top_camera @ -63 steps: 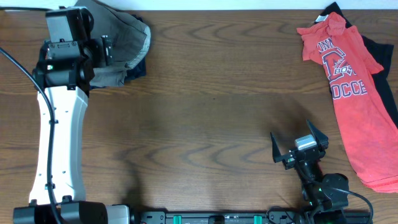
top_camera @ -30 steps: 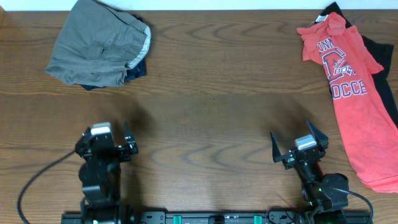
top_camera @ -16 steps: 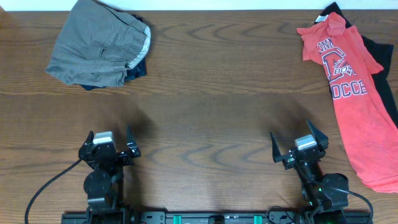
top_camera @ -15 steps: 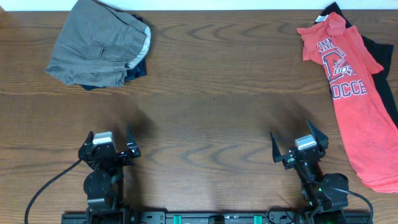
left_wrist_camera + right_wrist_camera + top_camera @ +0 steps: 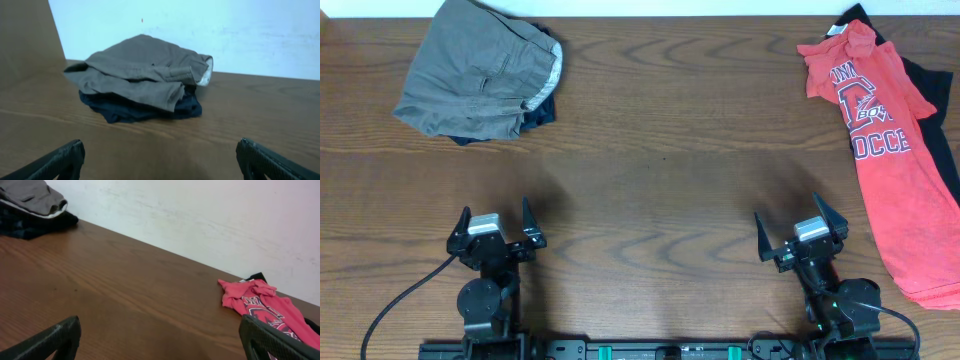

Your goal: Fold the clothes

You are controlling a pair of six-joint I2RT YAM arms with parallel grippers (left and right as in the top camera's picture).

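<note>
Overhead: straight down, whole table [image 5: 650, 180]. Left wrist: low near front edge, facing shorts [image 5: 140, 70] at back. Right wrist: low, facing back wall [image 5: 200, 215], shirt [image 5: 260, 305]; shares shorts with left.

Brown table [image 5: 660, 150] holds grey-khaki shorts [image 5: 475, 80] atop navy shorts [image 5: 542, 110], and red T-shirt [image 5: 885, 170].

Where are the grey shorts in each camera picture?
Overhead: the grey-khaki shorts are in the top left of the picture.
Left wrist: the shorts sit in the middle, straight ahead.
Right wrist: the shorts are in the top left corner, partly cut off.
Shared landmark: the dark navy shorts peek out from underneath them in all three views.
</note>
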